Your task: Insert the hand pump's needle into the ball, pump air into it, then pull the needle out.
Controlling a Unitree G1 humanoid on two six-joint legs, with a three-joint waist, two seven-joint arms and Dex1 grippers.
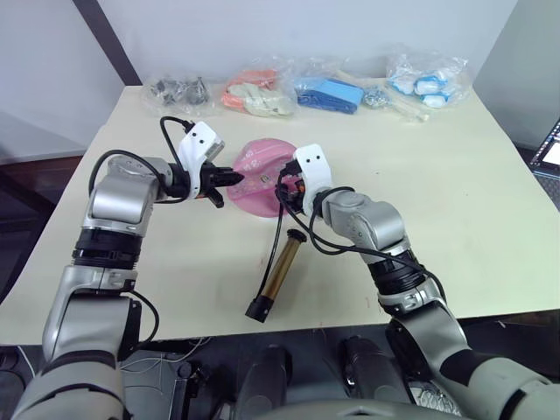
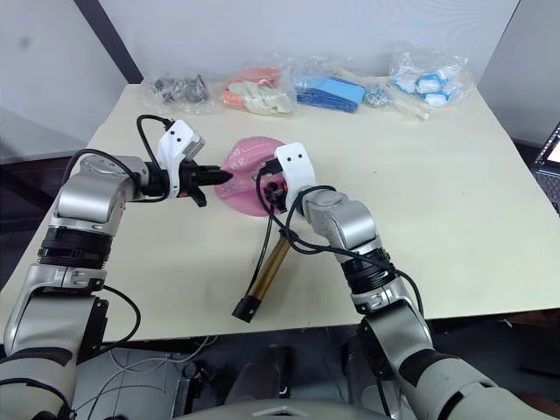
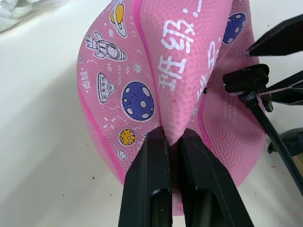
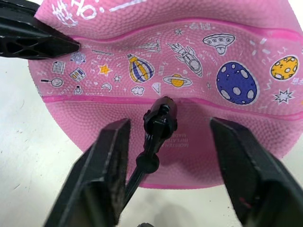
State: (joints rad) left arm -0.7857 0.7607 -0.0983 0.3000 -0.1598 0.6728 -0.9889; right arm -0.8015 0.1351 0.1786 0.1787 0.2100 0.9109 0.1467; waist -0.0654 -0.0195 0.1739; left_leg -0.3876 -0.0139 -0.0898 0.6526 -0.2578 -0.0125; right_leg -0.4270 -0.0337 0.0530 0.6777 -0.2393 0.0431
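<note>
Pink rubber ball [image 1: 260,179] w/ printed planets, rockets & white lettering lies sagging and half-flat near the centre of the cream tabletop [image 1: 455,201]. Left gripper [image 3: 173,142], two black fingers, is clenched on a raised fold of the ball's skin at the ball's 9 o'clock side. Right gripper [image 4: 165,142] sits at the ball's 3 o'clock edge, fingers spread wide apart, grasping nothing; the black fitting of the needle [image 4: 161,120] stands btwn them, its tip pressed against the ball at a seam line, touching neither finger as far as I can tell. The thin black hose [image 1: 278,238] runs from that fitting down toward 6 o'clock to the hand pump [image 1: 280,273], a shiny gold-brass barrel w/ black end caps, lying flat on the table just below the ball, slanted, lower cap pointing to abt 7 o'clock. Along the far edge at 12 o'clock, a row of clear plastic bags [image 1: 337,87] holding grey, orange, blue & white items, well apart from the ball.
</note>
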